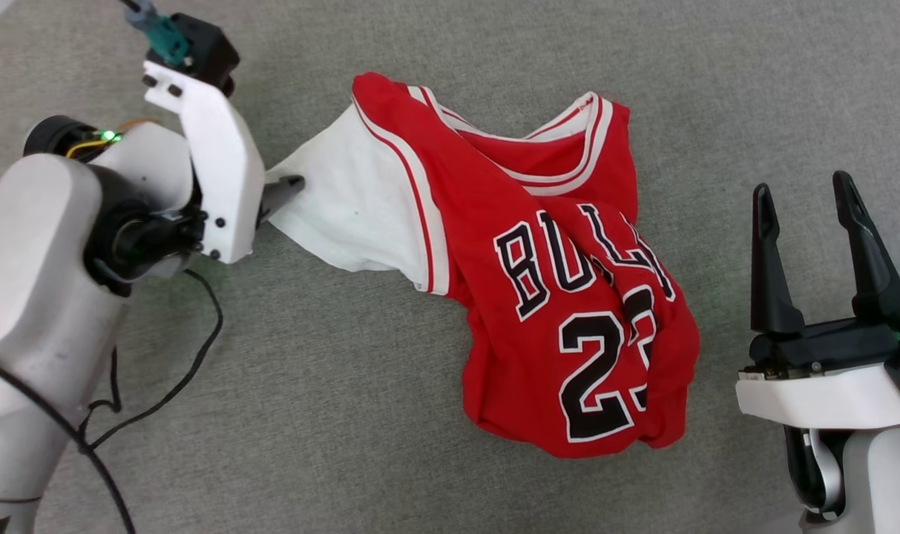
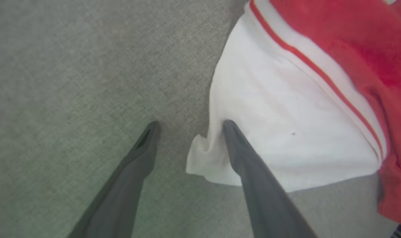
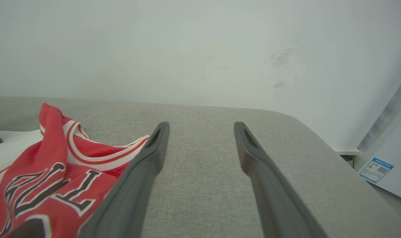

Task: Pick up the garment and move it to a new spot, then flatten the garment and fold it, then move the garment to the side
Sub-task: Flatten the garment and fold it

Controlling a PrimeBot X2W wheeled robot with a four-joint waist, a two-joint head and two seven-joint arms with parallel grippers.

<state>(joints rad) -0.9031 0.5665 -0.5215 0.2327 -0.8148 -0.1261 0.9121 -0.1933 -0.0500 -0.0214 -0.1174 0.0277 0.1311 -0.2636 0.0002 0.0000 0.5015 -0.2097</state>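
Pale left forearm [image 1: 34,282] angles in from the side, dark two-fingered left gripper [image 2: 191,123] spread wide; dark two-fingered right gripper [image 1: 802,185] points forward, fingers parted too.

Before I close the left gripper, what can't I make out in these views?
- Left wrist view: whether the dark finger of the left gripper, lying over the white sleeve, touches it.
- Head view: that gripper's fingers, mostly behind its own white wrist bracket.
- Head view: the other sleeve of the red basketball jersey, buried under bunched folds.
- Right wrist view: the jersey, cut off by the left and bottom edges.
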